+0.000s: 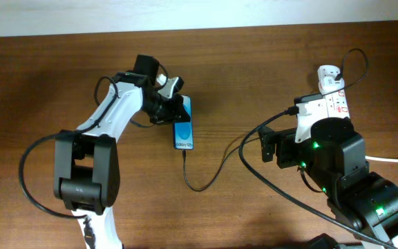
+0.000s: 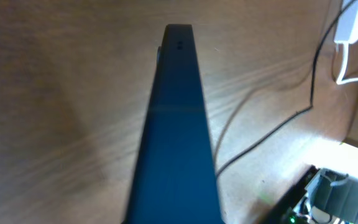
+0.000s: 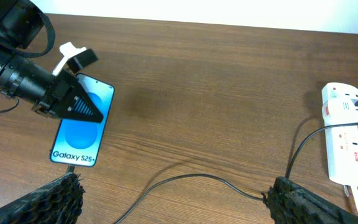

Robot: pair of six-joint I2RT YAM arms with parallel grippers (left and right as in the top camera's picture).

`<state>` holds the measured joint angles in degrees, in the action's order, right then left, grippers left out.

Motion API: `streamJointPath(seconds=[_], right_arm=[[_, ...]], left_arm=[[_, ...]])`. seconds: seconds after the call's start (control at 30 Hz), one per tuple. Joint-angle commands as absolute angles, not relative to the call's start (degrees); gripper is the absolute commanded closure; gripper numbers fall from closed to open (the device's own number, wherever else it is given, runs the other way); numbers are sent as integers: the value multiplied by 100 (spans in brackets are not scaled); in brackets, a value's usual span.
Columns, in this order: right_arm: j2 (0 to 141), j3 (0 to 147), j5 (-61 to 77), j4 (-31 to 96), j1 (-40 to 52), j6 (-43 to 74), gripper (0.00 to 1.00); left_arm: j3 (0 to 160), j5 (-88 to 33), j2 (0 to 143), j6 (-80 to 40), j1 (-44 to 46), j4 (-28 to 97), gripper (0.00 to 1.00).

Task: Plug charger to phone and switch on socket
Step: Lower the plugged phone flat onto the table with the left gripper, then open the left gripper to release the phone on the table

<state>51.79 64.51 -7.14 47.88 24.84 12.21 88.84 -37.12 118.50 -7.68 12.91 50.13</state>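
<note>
The phone (image 1: 184, 128) is held up off the table with its blue screen up, left of centre. My left gripper (image 1: 171, 104) sits on its upper end and appears shut on it. In the left wrist view the phone (image 2: 179, 137) fills the space between the jaws and hides the fingers. The charger, a thin black cable (image 1: 216, 173), runs from the phone's lower end in a loop toward the socket (image 1: 334, 100), a white power strip at the right. My right gripper (image 3: 179, 202) is wide open above the cable (image 3: 197, 177). It holds nothing and is left of the socket (image 3: 350, 134).
My right arm (image 1: 323, 149) covers the near end of the socket from above. A thick white cord (image 1: 392, 160) leaves toward the right edge. A black plug and lead sit in the socket's far end (image 1: 338, 72). Bare wooden tabletop (image 1: 254, 62) lies between phone and socket.
</note>
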Motion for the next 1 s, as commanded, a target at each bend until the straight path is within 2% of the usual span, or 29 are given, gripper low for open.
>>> streamJointPath(seconds=[0.0, 0.23, 0.33, 0.57, 0.67, 0.83, 0.87, 0.97], right_arm=[[5190, 6525, -821, 4803, 2456, 1249, 1], [5190, 6525, -821, 4978, 2456, 1247, 1], [5262, 6525, -821, 5017, 2456, 1247, 1], [5937, 6525, -797, 5061, 2456, 1402, 1], [6230, 6525, -797, 5065, 2456, 1402, 2], [6670, 6525, -799, 5063, 2456, 1402, 1], [6698, 6525, -799, 5061, 2456, 1402, 1], [6764, 6525, -801, 5061, 2456, 1402, 1]], left_arm=[[9048, -3708, 12158, -615, 1232, 4862, 97], [9032, -3876, 12669, -659, 1232, 4803, 97], [9006, -3876, 12676, -698, 1232, 4803, 93], [8993, -3876, 13266, -790, 1232, 4744, 91], [8993, -3876, 13504, -827, 1232, 4757, 82], [8993, -3697, 13509, -825, 1232, 4794, 59], [8993, -3579, 13509, -825, 1232, 4829, 54], [8993, -2932, 13509, -825, 1232, 5074, 46]])
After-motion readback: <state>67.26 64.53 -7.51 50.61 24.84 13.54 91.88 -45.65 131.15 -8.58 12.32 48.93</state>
